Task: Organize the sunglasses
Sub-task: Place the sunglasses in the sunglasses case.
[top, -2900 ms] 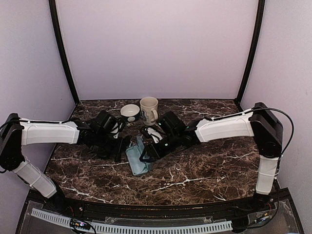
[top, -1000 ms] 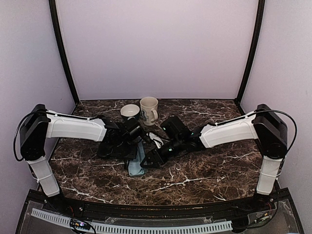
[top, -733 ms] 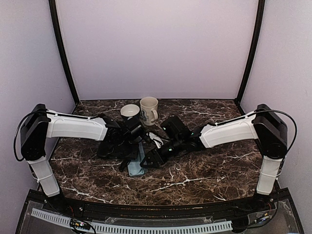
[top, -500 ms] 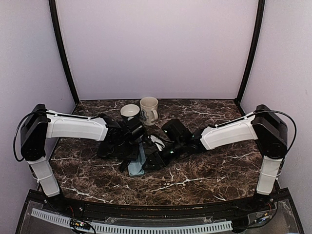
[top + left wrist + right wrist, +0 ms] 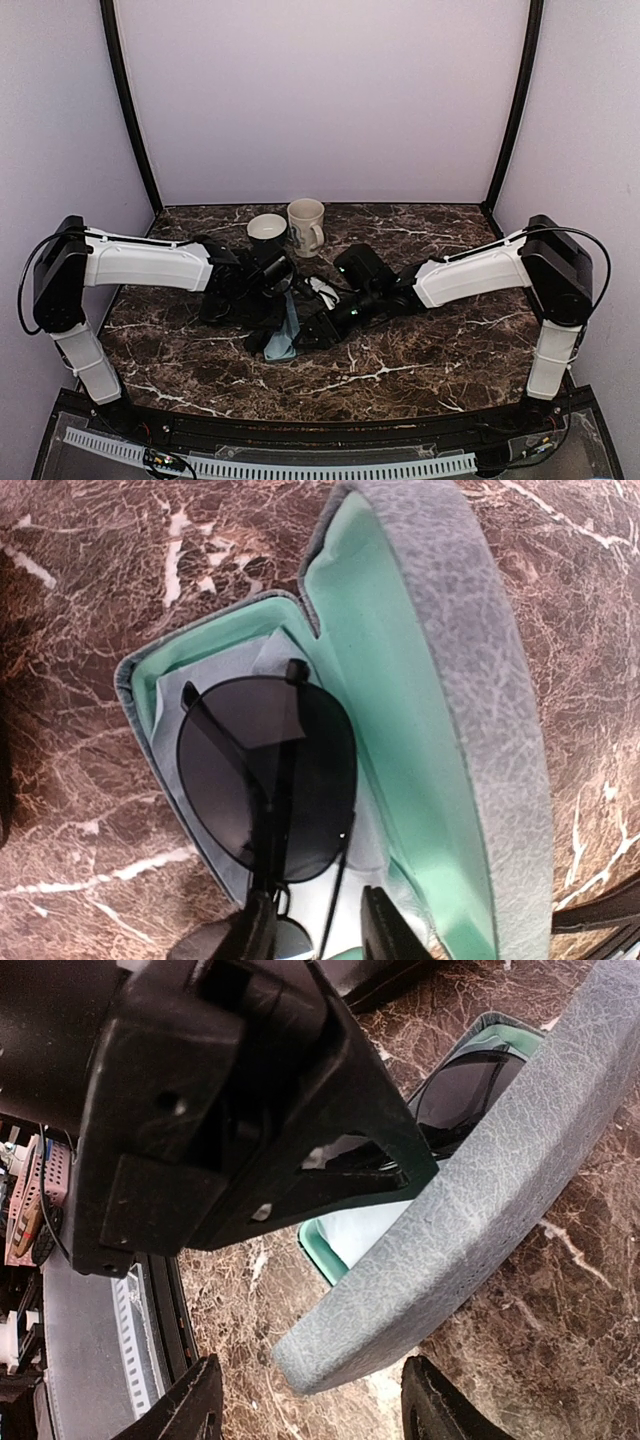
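Marble-patterned table point(image 5: 420, 355) at centre stage, where the left arm point(image 5: 140, 265) and right arm point(image 5: 470, 275) meet over an open grey-blue case point(image 5: 450, 680), a cream mug point(image 5: 306, 225) and dark bowl point(image 5: 267, 229) behind them. Black wire-framed sunglasses point(image 5: 265, 780) lie folded inside the case's mint lining. The right gripper point(image 5: 315, 1405) has its fingers wide apart either side of the raised lid's rim. The left gripper point(image 5: 320, 930) straddles the sunglasses' near end, fingers narrowly apart; whether they pinch the frame is unclear.
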Robot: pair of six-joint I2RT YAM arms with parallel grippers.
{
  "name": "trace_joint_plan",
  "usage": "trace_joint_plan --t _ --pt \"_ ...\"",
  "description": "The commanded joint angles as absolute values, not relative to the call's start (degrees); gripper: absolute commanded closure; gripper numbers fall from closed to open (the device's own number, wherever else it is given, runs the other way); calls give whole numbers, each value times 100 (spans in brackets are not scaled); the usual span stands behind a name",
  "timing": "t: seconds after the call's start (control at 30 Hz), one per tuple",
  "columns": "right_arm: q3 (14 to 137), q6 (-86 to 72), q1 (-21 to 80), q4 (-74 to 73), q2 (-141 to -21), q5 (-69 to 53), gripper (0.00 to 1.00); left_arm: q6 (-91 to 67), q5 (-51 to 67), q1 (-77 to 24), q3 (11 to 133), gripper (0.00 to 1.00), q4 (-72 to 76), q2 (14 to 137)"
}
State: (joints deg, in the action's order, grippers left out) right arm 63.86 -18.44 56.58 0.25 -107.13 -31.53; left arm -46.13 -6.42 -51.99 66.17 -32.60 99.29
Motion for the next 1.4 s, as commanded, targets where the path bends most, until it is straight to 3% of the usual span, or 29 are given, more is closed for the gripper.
trace_joint_plan --t 0.0,0.37,0.97,1.37 --pt "6343 -1780 5616 182 -10541 -3174 39 -4614 -531 -5221 6487 73 -3208 9649" --pt "6342 -1769 5607 175 -10529 -3172 39 -4481 -602 -5221 6674 81 -3530 9858" --pt "6313 -1784 5607 222 -10582 -3199 39 -4145 -632 -5221 6880 77 -3755 10082" --pt "6323 -1784 5607 220 -10611 -3204 39 -4078 -545 -5221 6995 84 -3846 10186"
